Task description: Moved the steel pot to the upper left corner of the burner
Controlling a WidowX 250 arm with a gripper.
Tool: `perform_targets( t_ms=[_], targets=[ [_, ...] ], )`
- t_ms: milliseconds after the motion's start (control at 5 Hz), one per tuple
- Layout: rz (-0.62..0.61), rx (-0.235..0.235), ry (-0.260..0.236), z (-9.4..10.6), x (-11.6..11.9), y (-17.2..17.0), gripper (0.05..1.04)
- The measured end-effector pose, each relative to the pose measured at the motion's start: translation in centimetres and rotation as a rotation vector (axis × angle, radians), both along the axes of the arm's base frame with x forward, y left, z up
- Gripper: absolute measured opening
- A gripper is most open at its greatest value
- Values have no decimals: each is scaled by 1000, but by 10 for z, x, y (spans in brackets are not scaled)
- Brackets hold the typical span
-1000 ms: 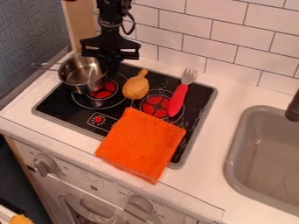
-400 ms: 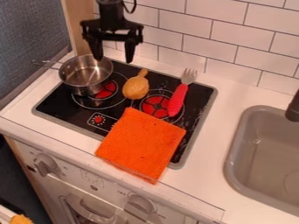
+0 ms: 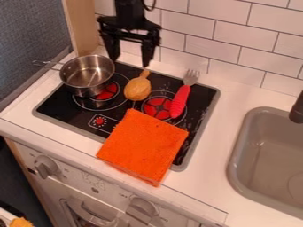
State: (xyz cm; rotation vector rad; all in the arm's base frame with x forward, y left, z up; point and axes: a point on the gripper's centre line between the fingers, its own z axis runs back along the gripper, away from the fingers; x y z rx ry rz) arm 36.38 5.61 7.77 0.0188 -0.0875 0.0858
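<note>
My gripper (image 3: 130, 61) hangs open above the back edge of the stove, to the right of the pot and up from it, with nothing between its fingers. The steel pot (image 3: 87, 76) stands upright at the upper left corner of the black burner plate (image 3: 71, 107), partly over the left red ring (image 3: 106, 91). Its handle points left over the white counter. Gripper and pot are apart.
On the stove lie a yellow-brown squash-shaped toy (image 3: 137, 88), a fork with a pink-red handle (image 3: 180, 101) and a folded orange cloth (image 3: 142, 146). A grey sink (image 3: 267, 155) is at the right. The tiled wall (image 3: 225, 40) rises behind.
The gripper has come away from the pot's right rim, up and to the right, and its fingers now show spread apart. The pot has shifted at most slightly.
</note>
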Motion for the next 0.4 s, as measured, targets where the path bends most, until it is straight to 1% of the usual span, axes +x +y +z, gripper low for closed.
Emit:
perform_targets(
  t_ms=[200,400],
  targets=[
    [-83,31,29,-3,-3,-18,1000],
    [-140,30,27,-3,-2,-27,1000]
  ],
)
